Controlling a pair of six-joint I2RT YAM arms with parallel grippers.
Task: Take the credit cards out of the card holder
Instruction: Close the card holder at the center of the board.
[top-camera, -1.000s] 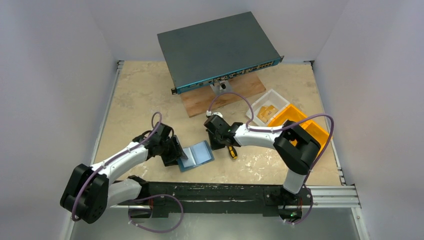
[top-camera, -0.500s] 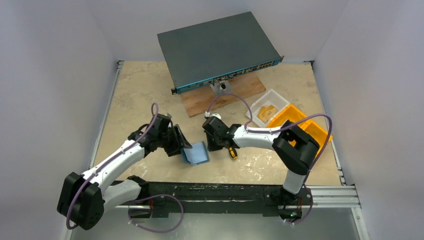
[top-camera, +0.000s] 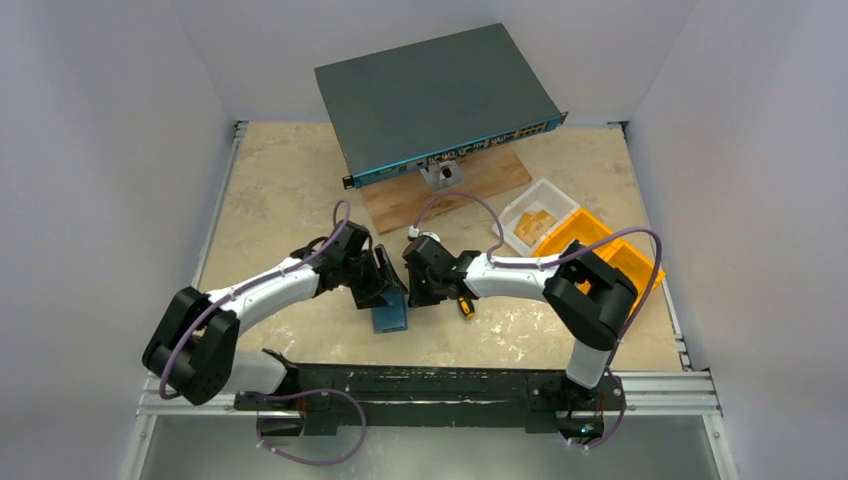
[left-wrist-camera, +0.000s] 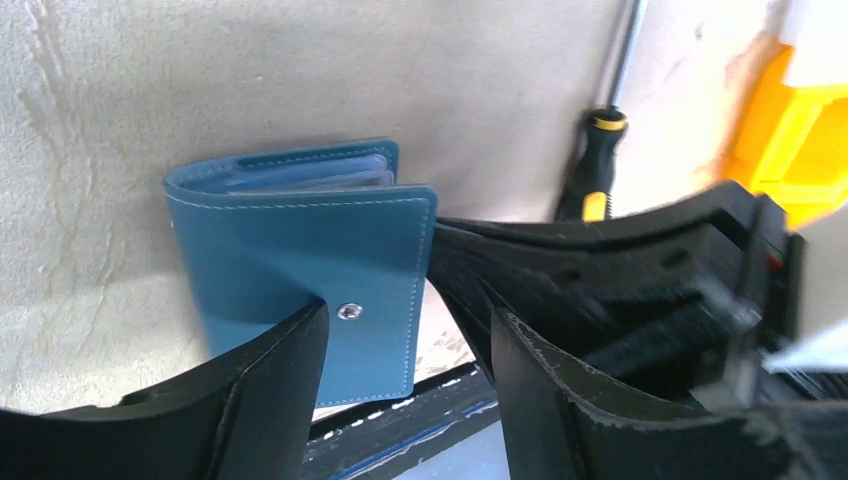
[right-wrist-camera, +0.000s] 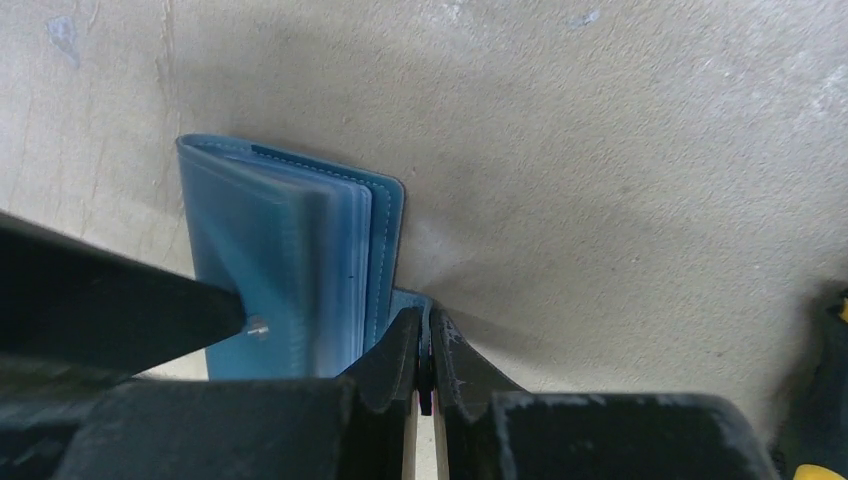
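The big dark grey switch box (top-camera: 435, 95) stands at the far edge of the beige marbled tabletop (top-camera: 270, 190). The smooth, stitched teal card holder (left-wrist-camera: 300, 250) stands nearly folded at the middle of the near edge, with a screwdriver (left-wrist-camera: 590, 170) near it. The left gripper (left-wrist-camera: 405, 320) gapes half open around its snap corner, and the right gripper (right-wrist-camera: 425, 330) is pinched closed on its cover edge.

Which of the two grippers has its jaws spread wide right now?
The left gripper: its black fingers stand apart in front of the small teal-blue folding card holder. The right gripper is pinched shut on that holder's edge.
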